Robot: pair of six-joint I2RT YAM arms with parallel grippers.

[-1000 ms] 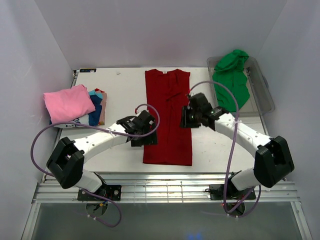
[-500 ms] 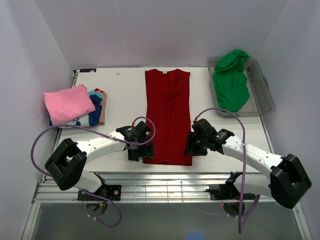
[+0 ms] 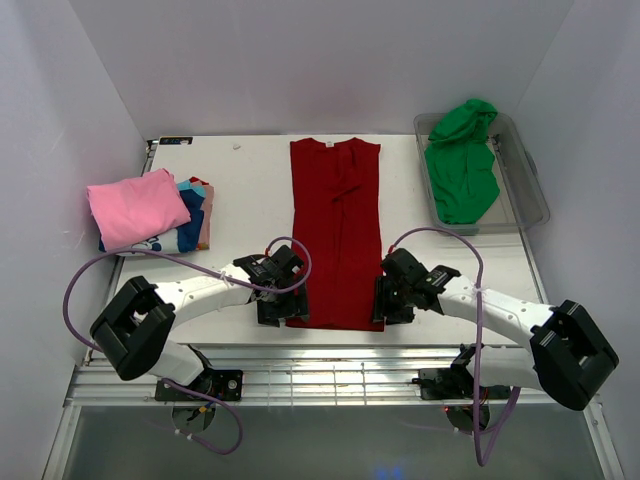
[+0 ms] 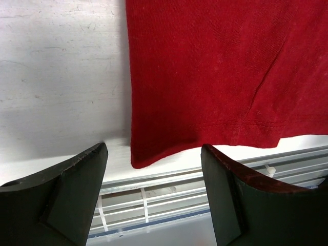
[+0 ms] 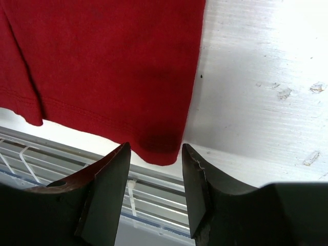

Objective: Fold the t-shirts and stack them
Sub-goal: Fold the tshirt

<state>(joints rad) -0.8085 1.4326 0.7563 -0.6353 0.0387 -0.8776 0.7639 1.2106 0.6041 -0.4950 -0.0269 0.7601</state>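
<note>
The top external camera looks down over the whole table (image 3: 240, 185) from the near edge. Both wrist cameras sit close above the red t-shirt (image 3: 336, 230)'s near hem, shared by all views.

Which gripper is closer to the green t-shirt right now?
Right. The right gripper is at the red t-shirt's near right corner, on the green t-shirt's side of the table. The left gripper is at the near left corner, farther away.

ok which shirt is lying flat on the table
The red t-shirt, spread mid-table; pink one is folded on the pile, green one bunched in the tub.
</note>
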